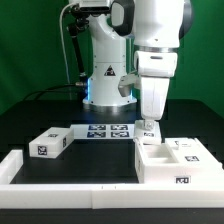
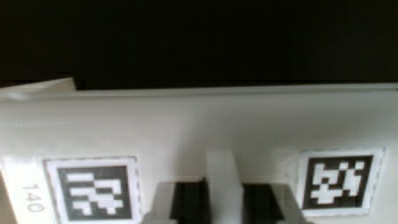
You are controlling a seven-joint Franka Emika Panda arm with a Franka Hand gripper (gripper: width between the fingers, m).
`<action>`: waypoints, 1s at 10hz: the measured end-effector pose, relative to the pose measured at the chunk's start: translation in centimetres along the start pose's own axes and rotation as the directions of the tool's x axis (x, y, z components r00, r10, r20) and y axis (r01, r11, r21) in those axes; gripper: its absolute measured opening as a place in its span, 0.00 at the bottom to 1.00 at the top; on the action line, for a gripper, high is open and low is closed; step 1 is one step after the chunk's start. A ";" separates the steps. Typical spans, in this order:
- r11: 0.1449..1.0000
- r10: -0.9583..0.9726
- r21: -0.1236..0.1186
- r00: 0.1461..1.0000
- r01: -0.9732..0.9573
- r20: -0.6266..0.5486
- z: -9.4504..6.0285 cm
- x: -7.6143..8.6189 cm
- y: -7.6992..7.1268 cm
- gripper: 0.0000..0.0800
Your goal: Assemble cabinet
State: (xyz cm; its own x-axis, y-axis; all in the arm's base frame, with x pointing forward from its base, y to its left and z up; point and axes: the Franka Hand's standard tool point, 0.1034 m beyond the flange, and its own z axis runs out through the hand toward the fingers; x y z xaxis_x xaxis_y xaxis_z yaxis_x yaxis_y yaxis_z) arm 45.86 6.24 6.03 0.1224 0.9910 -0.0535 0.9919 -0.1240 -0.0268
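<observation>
a small white block (image 1: 50,143) is lying loose at the exterior view's left, awaiting fitting, beside the marker board (image 1: 105,130). right of it, the gripper (image 1: 148,127) is at a separate tagged white piece behind the cabinet's big open box (image 1: 175,162), jaws narrow, apparently astride that piece; whether gripping, i cannot tell. a black table (image 1: 90,165) and green backdrop (image 1: 20,50) are framing it.

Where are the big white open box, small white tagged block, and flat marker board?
big white open box (image 1: 160,171): exterior view, front wall.
small white tagged block (image 1: 53,137): exterior view, top face.
flat marker board (image 1: 105,130): exterior view, its centre.
</observation>
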 end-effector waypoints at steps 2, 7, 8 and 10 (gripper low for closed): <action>0.997 -0.080 0.001 0.997 0.080 -0.001 0.0 0.2 -0.1 0.09; 0.995 -0.101 0.007 0.995 0.101 0.002 0.0 0.0 -0.2 0.09; 0.995 -0.102 0.017 0.995 0.102 0.007 0.0 0.0 -0.2 0.09; 0.994 -0.103 0.034 0.995 0.103 0.015 0.0 0.0 -0.1 0.09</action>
State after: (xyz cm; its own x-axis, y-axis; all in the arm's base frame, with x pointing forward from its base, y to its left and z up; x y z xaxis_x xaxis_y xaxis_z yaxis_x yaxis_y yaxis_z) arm 45.75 6.27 6.07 0.0190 0.9977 -0.0655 0.9975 -0.0234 -0.0665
